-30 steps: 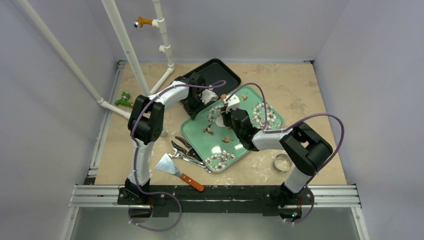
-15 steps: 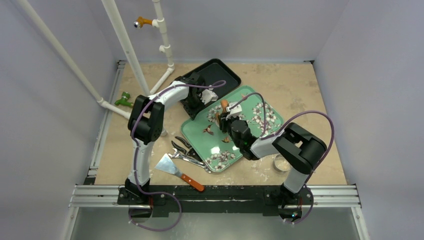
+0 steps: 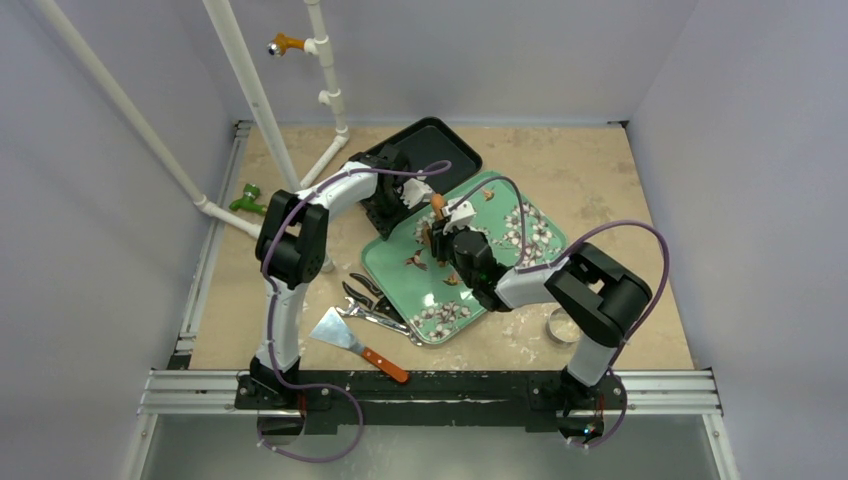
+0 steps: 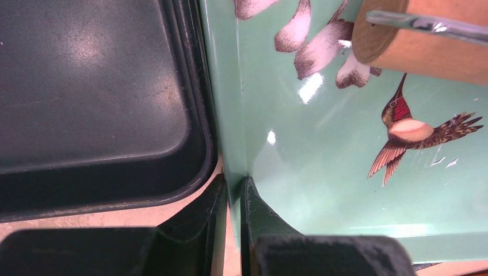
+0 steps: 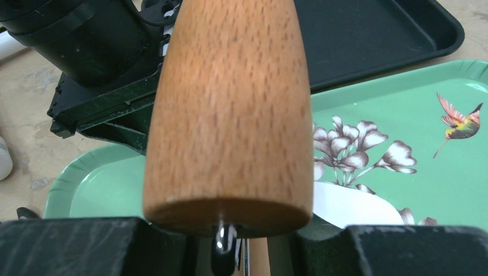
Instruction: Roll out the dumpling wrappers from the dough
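A green floral tray [image 3: 400, 275] lies mid-table. My left gripper [image 3: 398, 203] is shut on its far-left rim; in the left wrist view the two jaws [image 4: 233, 187] pinch the thin green edge [image 4: 230, 115]. My right gripper [image 3: 447, 232] hovers over the tray's left part, shut on a small wooden rolling pin [image 3: 437, 205]. The pin's handle [image 5: 230, 109] fills the right wrist view, with its metal axle running down between my jaws [image 5: 244, 241]. One dumpling wrapper [image 5: 351, 208], a flat white disc, lies on the tray just right of the roller, partly hidden.
A black tray [image 3: 440, 145] sits behind the green one, touching its corner. A metal ring cutter [image 3: 563, 325] lies at the right by my right arm. A wrench, black-handled pliers and an orange-handled scraper [image 3: 345, 335] lie front left. White pipes [image 3: 250, 90] and a green tap [image 3: 245, 198] stand far left.
My right gripper has carried the rolling pin a little left across the tray, toward the left gripper. The left arm has stayed on the tray rim.
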